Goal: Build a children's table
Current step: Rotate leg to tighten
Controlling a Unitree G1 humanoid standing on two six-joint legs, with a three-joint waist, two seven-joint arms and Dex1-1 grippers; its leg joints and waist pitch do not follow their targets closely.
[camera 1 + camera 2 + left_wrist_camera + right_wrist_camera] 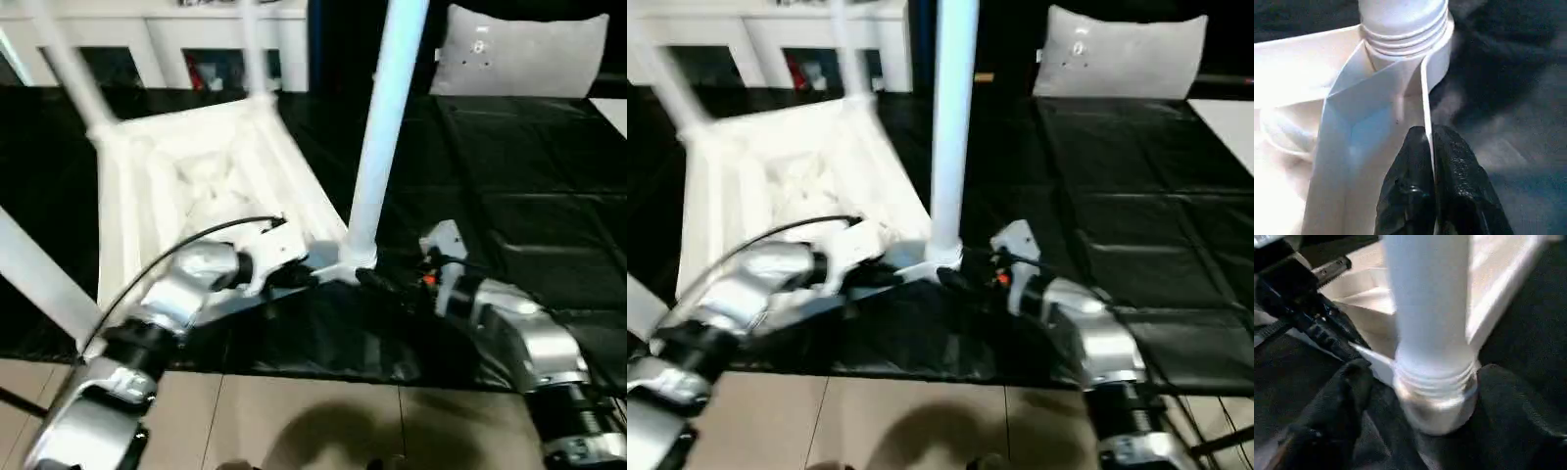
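On black sheeting, the ribbed white tabletop lay underside up. Left gripper pinched its thin rim at 9 o'clock from the threaded tube leg; right gripper stood spread around that socket, gripping nothing.

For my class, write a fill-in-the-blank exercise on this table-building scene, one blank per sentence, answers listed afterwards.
1. The left gripper is shut on the tabletop's thin ____.
2. The nearest leg stands upright in a corner ____ of the tabletop.
3. The right gripper's fingers stand on either side of the leg's ____ end.
4. The tabletop lies on a ____ mat.

Answers: rim; socket; lower; black
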